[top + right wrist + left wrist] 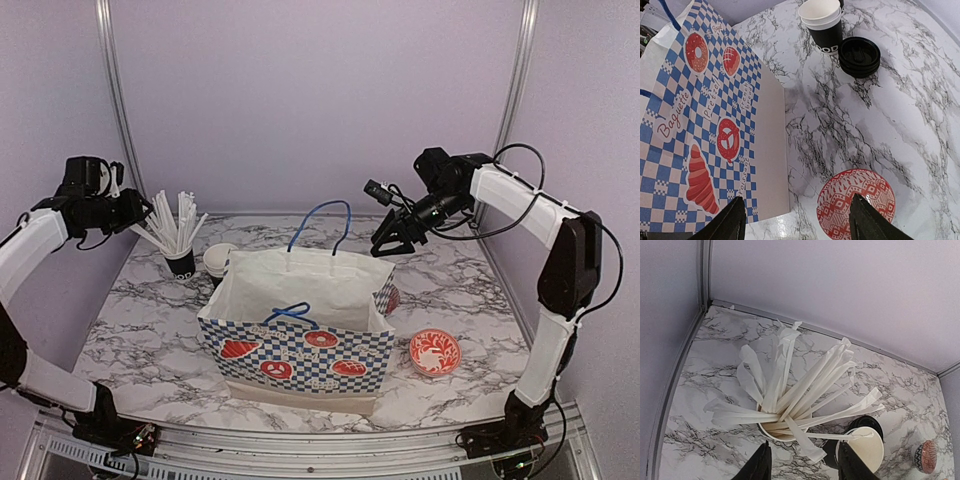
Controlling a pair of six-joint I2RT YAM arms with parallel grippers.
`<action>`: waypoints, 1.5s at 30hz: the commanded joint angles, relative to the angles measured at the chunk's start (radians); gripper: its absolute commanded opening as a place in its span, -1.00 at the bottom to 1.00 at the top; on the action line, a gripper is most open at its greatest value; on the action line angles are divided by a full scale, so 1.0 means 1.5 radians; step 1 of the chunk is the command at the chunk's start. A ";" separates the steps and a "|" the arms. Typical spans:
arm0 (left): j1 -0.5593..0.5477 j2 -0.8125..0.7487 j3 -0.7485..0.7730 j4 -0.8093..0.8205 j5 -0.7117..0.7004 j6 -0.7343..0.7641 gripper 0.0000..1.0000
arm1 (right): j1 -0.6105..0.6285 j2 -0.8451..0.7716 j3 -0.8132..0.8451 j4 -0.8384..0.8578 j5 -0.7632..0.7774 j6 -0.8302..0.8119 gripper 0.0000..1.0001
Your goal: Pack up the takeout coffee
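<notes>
Takeout coffee cups (824, 27) stand stacked beside lids (859, 56), outside paper bag (715, 100); left gripper (805, 454) and right gripper (797, 202) both spread, empty.

Both arms are held high with elbows bent. The left hand (138, 212) points inward from the left side, fingers (760, 466) spread apart and empty; the right hand (396, 240) angles downward, fingers (733, 220) likewise wide apart, gripping nothing

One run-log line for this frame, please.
left jaws: open, near straw cup | right jaws: open, by bag | coffee cups: outside bag | lids: off, beside cups
</notes>
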 commanded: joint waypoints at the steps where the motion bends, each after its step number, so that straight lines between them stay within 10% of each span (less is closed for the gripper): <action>1: -0.018 0.038 0.004 0.002 0.046 0.025 -0.07 | -0.001 -0.006 0.014 0.005 -0.011 0.007 0.37; 9: -0.066 0.090 0.036 -0.023 0.008 0.045 -0.14 | -0.001 -0.013 0.007 0.004 -0.009 0.006 0.36; 28: -0.126 0.088 0.098 -0.114 -0.141 0.086 -1.00 | -0.001 -0.004 0.002 0.010 -0.016 0.007 0.30; 45: -0.208 -0.013 0.393 -0.371 -0.207 0.103 -1.00 | -0.001 0.026 0.042 -0.010 -0.025 0.005 0.28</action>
